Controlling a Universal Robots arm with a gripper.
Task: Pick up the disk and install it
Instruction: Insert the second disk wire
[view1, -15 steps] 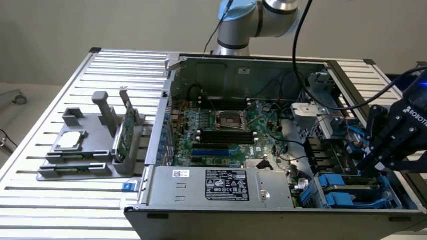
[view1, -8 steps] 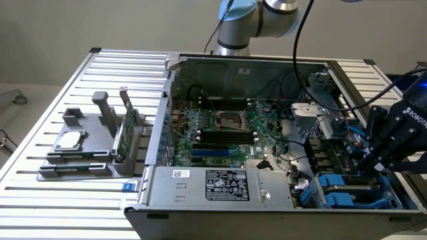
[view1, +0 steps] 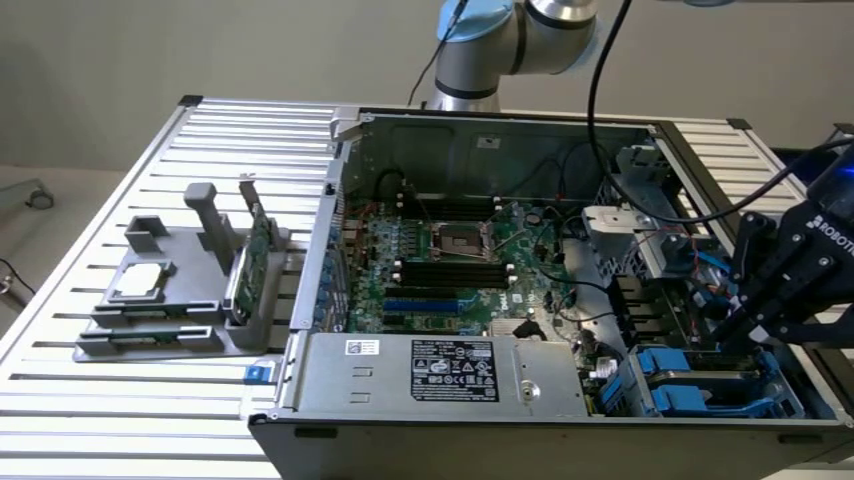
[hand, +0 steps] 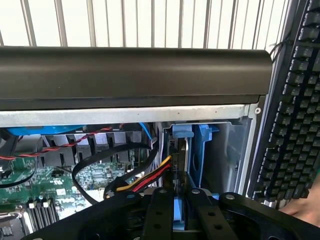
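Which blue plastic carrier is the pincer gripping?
The blue-framed silver-grey metal disk, clamped edge-on in the black pincer; the other blue carriers sit ungripped beside it.

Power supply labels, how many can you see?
2. A small white label sits toward the exterior view's left on the power supply; a large black label lies beside it, nearer the middle. Hidden sides may carry more.

Soft, even light; the slatted table (view1: 94, 410) glares pale at eight o'clock in the exterior view; the case (view1: 441, 150) interior is shadowed.
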